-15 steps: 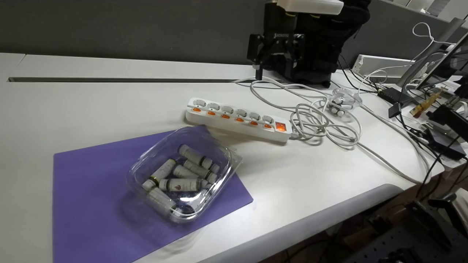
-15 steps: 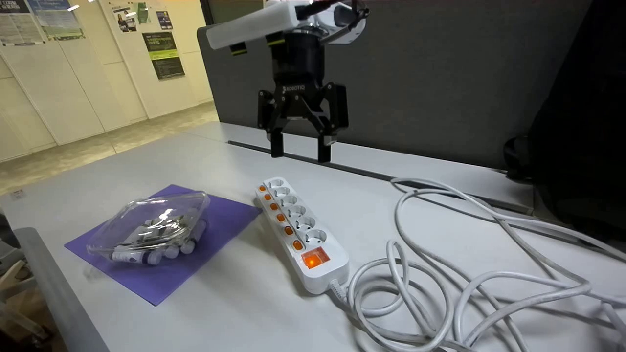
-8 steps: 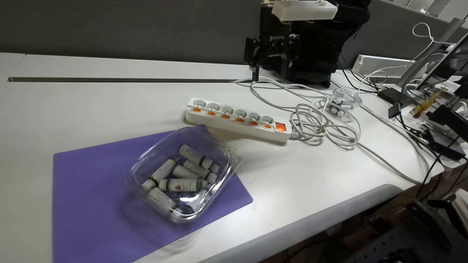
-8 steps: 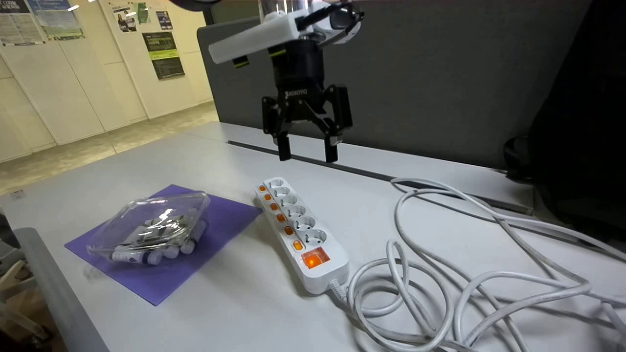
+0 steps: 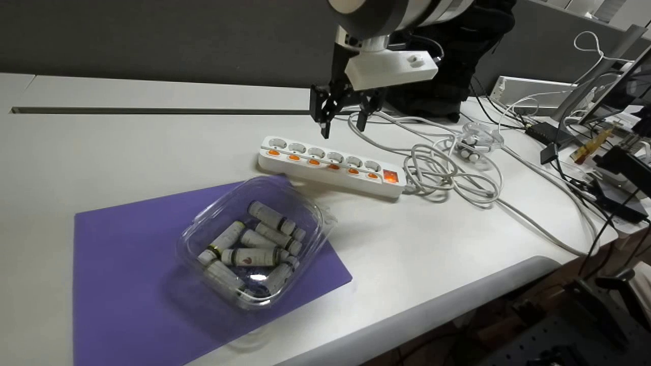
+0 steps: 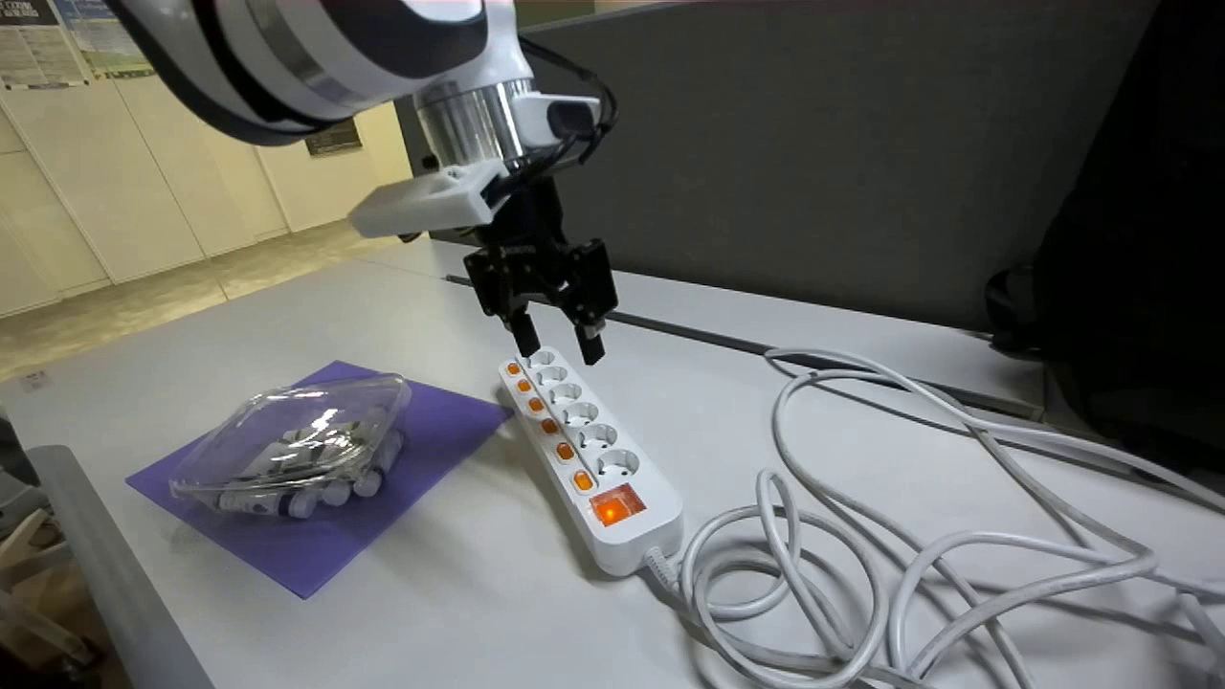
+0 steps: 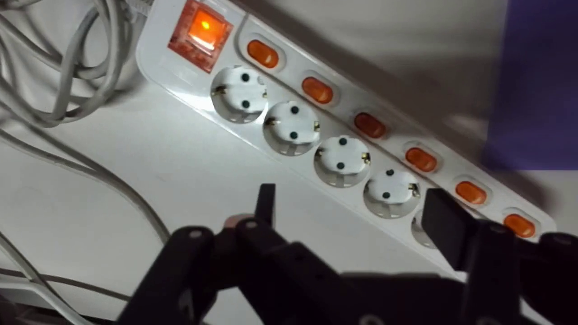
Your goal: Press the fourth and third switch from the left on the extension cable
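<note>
Down comes the gripper (image 6: 560, 346), tilting in toward the extension cable (image 5: 330, 176) | jaws apart, nothing between | extension cable on the table (image 5: 407, 239), just beside the purple sheet (image 5: 127, 264) | approach stage, I judge: middle pair of switches (image 7: 370, 125) next, no contact yet

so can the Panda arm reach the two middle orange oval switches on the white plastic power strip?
Likely yes: the black two-fingered tool hangs nearby, open, and nothing visible covers those switches.
</note>
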